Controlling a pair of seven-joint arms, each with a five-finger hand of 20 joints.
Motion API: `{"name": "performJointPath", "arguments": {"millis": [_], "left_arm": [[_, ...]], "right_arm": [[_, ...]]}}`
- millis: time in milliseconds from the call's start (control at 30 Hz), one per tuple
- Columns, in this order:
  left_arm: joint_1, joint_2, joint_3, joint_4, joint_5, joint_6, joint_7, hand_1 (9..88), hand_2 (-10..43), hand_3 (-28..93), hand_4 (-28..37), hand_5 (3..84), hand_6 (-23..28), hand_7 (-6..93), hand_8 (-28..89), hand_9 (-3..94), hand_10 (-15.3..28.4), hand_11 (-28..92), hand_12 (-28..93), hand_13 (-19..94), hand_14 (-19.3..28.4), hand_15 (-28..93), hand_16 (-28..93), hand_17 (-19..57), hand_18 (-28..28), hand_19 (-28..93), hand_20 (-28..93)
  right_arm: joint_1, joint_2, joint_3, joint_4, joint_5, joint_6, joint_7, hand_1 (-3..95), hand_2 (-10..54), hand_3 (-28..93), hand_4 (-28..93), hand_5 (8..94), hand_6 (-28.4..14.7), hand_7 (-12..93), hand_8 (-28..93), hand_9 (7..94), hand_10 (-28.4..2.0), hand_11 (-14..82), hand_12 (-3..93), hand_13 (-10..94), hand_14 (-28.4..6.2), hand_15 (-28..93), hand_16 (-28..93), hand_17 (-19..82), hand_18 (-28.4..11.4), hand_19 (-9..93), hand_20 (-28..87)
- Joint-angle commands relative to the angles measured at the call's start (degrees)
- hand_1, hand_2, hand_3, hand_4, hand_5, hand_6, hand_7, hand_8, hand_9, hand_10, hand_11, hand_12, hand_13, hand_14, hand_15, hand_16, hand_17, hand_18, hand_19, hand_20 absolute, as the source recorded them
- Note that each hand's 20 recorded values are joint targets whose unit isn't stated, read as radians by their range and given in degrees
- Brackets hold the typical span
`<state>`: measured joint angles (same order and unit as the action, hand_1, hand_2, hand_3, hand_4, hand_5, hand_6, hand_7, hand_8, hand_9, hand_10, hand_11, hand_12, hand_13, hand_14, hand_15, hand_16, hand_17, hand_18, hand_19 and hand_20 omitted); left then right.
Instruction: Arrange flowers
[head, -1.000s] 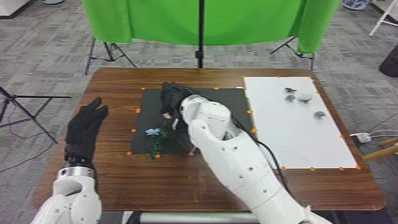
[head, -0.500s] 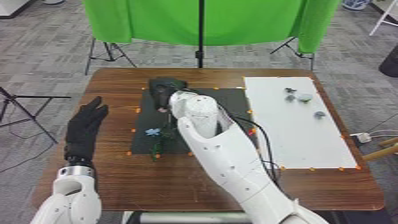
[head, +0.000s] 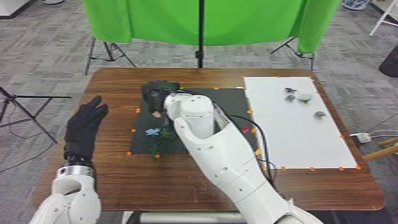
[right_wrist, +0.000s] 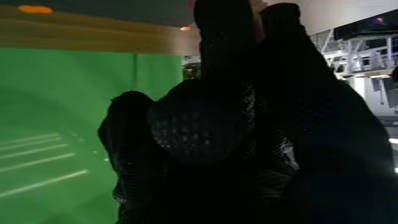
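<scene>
Over the far left part of the black mat (head: 210, 95), my right hand (head: 160, 92) is curled, with a small pale pink flower (head: 157, 114) at its near side. In the right wrist view, a pinkish bit (right_wrist: 258, 11) sits between the straighter fingers of my right hand (right_wrist: 200, 125), the others bent. On the mat lie a blue flower (head: 153, 132) with its green stem (head: 155, 149) and, right of my forearm, a red flower (head: 246, 130). My left hand (head: 84, 122) is held up with straight fingers at the table's left side.
A white board (head: 306, 140) on the right holds a pale green-white item (head: 305, 97) and several small grey pieces (head: 320, 115). Orange markers edge both areas. A black cable (head: 260, 137) runs along my right arm. A green backdrop (head: 160, 22) hangs behind the table (head: 120, 175).
My right hand has moved left toward the mat's far left corner, its forearm swinging with it, and the pink bit has shifted along. The red flower has come into view. My left hand is still.
</scene>
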<state>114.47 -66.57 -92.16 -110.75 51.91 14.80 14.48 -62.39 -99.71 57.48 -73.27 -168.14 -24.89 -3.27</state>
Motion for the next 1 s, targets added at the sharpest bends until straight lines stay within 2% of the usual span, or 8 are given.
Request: {"name": "performJointPath", "arguments": {"millis": [33,133,333,467,733,833,900,1000], "left_arm": [[0.56,-0.38,-0.27,-0.06,-0.03,-0.75,-0.45,20.1,-0.8,66,-25.7,43.6,4.4,9.0,-5,42.7,13.7,14,11,31,15.2,8,2,4.3,9.7,1,15],[0.58,-0.39,-0.33,-0.08,-0.01,-0.88,-0.57,20.0,-0.9,66,-25.7,43.5,4.5,8.9,-5,42.8,13.7,14,11,31,15.2,8,2,4.3,9.7,1,15],[0.91,-0.37,-0.66,-0.18,-0.09,-1.22,-0.69,20.1,-0.9,66,-25.6,43.5,4.4,8.9,-5,42.7,13.8,14,11,31,15.2,8,2,4.2,9.8,1,15],[0.85,-0.27,-0.7,-0.13,-0.03,-1.41,-0.75,20.1,-1.0,66,-25.6,43.4,4.4,8.8,-5,42.7,13.7,14,12,31,15.2,8,2,4.1,9.8,1,15],[1.01,-0.34,-0.82,-0.3,0.13,-1.6,-1.2,20.3,-0.9,66,-25.4,43.2,4.3,8.7,-5,42.7,13.7,14,12,31,15.3,8,2,4.0,9.9,1,15],[1.06,-0.61,-0.84,-0.32,0.23,-1.76,-1.35,20.2,-1.0,66,-25.3,43.3,4.2,8.8,-5,42.7,13.7,14,12,31,15.3,8,2,4.0,10.0,1,15],[1.04,-0.62,-0.88,-0.28,0.38,-2.18,-1.4,20.2,-1.1,66,-25.3,43.2,4.1,8.8,-5,42.7,13.7,14,12,31,15.3,8,2,4.0,10.0,1,15],[1.55,-0.45,-1.42,-0.57,0.15,-2.04,-0.92,20.2,-1.0,66,-25.4,43.1,4.1,8.8,-5,42.8,13.7,14,12,31,15.3,8,2,4.0,10.0,1,15]], "right_arm": [[-0.33,-0.73,1.83,1.52,-10.28,0.11,-0.89,61.0,-9.5,48,-16,75.3,1.3,25,10,90.1,-7.8,17.3,32.5,93,-0.7,57,35,64,-10.4,93,55],[-0.43,-0.5,2.41,1.82,-12.13,0.47,-1.48,61.2,-9.5,48,-16,75.6,1.3,25,10,90.1,-7.9,17.4,32.4,93,-0.7,57,35,64,-10.5,93,55],[-0.11,-0.23,3.41,1.91,-12.6,-2.34,-1.5,58.9,-9.5,49,-16,74.7,1.1,23,9,89.7,-8.2,18.3,31.8,93,-0.9,57,35,64,-10.5,93,55],[0.34,0.25,3.46,1.7,-11.92,-1.69,-1.75,56.3,-9.5,46,-13,72.2,1.3,21,8,87.8,-9.0,22.7,25.8,92,-1.1,57,35,63,-10.6,93,55],[1.44,2.5,2.25,0.05,-9.01,-1.6,-0.19,48.4,-9.5,53,-15,69.4,1.7,20,6,87.0,-9.4,24.3,22.8,92,-1.3,57,35,63,-11.2,93,55],[3.58,7.69,-1.03,-4.35,0.96,-1.61,4.32,47.3,-9.5,54,-15,69.0,1.7,20,5,86.7,-9.6,24.4,22.9,92,-1.5,57,35,62,-11.3,93,55],[4.88,14.15,-3.34,-10.22,11.02,0.92,8.93,46.7,-9.5,54,-16,68.8,1.7,20,5,86.3,-9.7,24.2,22.8,92,-1.6,56,34,62,-11.4,93,54],[5.05,23.96,-2.48,-19.76,20.58,5.26,14.4,46.0,-9.5,55,-16,68.6,1.6,20,4,86.2,-9.8,24.1,22.8,92,-1.7,56,34,62,-11.4,93,54]]}}
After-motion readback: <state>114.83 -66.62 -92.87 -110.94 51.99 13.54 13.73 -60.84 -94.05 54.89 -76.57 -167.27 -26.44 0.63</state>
